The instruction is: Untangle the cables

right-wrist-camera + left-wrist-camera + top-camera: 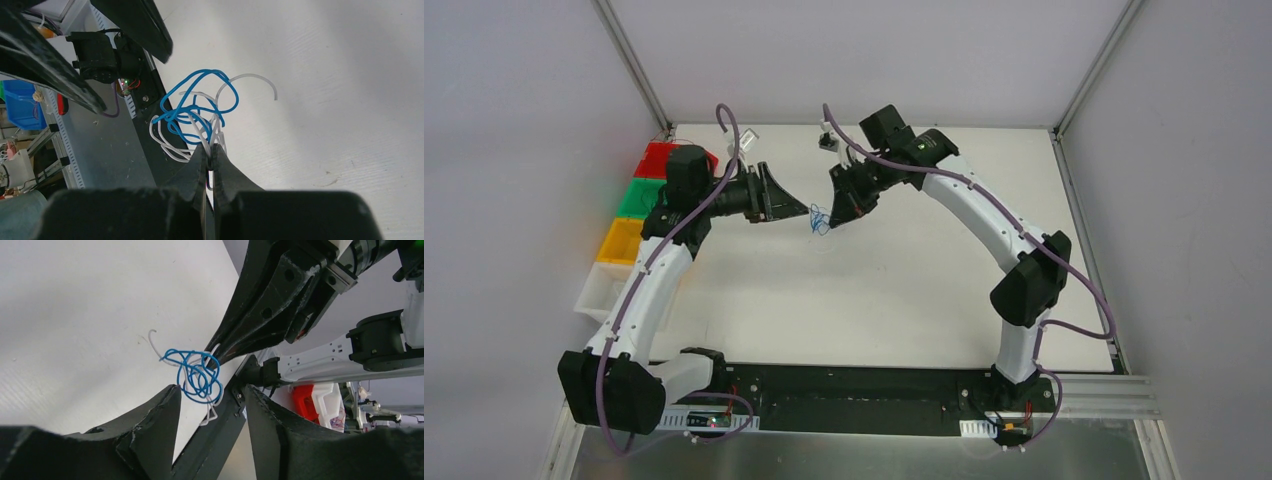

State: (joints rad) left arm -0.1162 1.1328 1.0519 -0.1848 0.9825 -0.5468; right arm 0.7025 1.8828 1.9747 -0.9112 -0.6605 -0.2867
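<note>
A glossy blue cable [192,117] and a smooth white cable [250,75], both plastic-sheathed, against the matt, finely textured white table [904,290]. The fingers [235,185] of the right gripper [210,149] are matt black plastic with a grainy, rough-edged finish. Along the table's near edge runs a brushed-metal rail [1104,395]; at its left edge, shiny coloured plastic bins [639,197].

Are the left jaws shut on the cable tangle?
No, the left gripper is open, jaws wide apart, not clamping the blue-and-white tangle.
</note>
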